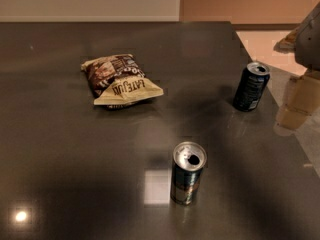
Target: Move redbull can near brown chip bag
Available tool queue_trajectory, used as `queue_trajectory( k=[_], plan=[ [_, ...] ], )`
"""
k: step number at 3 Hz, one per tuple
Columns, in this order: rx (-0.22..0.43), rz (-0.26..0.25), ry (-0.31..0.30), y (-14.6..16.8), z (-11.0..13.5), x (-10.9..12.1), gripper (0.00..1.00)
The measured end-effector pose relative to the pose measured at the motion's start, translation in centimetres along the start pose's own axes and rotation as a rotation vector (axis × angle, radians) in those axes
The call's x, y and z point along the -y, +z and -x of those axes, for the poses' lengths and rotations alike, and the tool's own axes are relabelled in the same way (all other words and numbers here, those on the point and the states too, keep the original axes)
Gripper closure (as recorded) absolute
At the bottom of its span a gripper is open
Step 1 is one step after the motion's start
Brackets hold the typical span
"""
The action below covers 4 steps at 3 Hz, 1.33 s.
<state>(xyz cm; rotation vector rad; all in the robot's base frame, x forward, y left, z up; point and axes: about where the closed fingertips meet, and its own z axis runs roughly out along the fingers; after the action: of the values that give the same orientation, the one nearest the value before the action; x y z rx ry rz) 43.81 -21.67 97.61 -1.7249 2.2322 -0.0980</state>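
The redbull can (188, 174) stands upright on the dark table (60, 149), front of centre, its opened top showing. The brown chip bag (120, 80) lies flat farther back and to the left, well apart from it; a dark navy can (251, 86) stands upright near the right edge. The gripper (299, 96) hangs at the view's right side, beyond that navy can, touching nothing; it is spread wide open.

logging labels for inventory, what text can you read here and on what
brown chip bag: large brown lettering on its cream end, too blurred to quote
redbull can: markings unreadable
dark blue can: print unreadable
tool, at right edge: no text
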Motion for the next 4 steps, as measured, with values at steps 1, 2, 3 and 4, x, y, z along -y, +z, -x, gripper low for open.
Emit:
queue_trajectory(
  k=[1,2,3,4],
  plan=[
    [0.000,0.000,0.000,0.0,0.0,0.0,0.00],
    [0.000,0.000,0.000,0.0,0.0,0.0,0.00],
    [0.057,0.029,-0.078,0.0,2.1,-1.5,0.00],
    [0.143,0.094,-0.167,1.0,4.7,-3.7,0.00]
  ],
)
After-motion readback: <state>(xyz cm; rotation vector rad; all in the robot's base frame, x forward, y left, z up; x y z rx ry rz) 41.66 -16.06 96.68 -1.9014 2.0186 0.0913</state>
